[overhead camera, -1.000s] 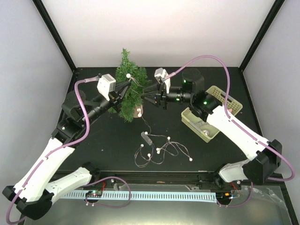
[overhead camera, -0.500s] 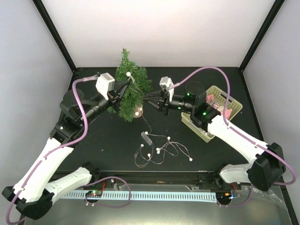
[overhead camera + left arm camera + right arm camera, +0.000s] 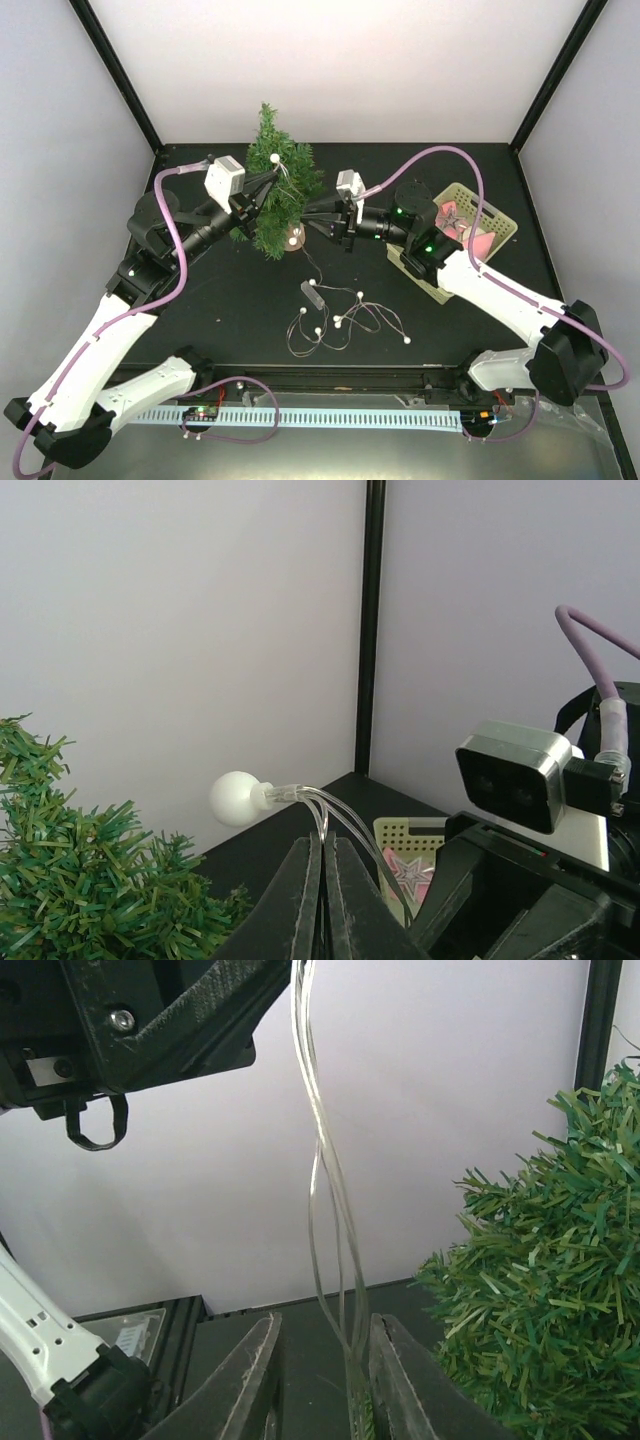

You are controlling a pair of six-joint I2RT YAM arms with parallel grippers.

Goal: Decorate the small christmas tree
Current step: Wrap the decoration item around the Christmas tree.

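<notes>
Right fingers (image 3: pixel 402 1385) advanced; tree (image 3: pixel 530 1290) partly cropped.

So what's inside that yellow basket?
Pink star decorations lie in the yellow basket. The right arm covers the basket's near end, so whatever is in that part can't be seen.

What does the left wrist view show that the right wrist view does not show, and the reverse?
Only the left wrist view: a white bulb on the light string, the left arm's jaws shut on its clear wire near the bulb, and the yellow basket with a pink star. Only the right wrist view: the wire strands hanging down between the right arm's jaws, which stand apart. Both: the light string and the small christmas tree.
</notes>
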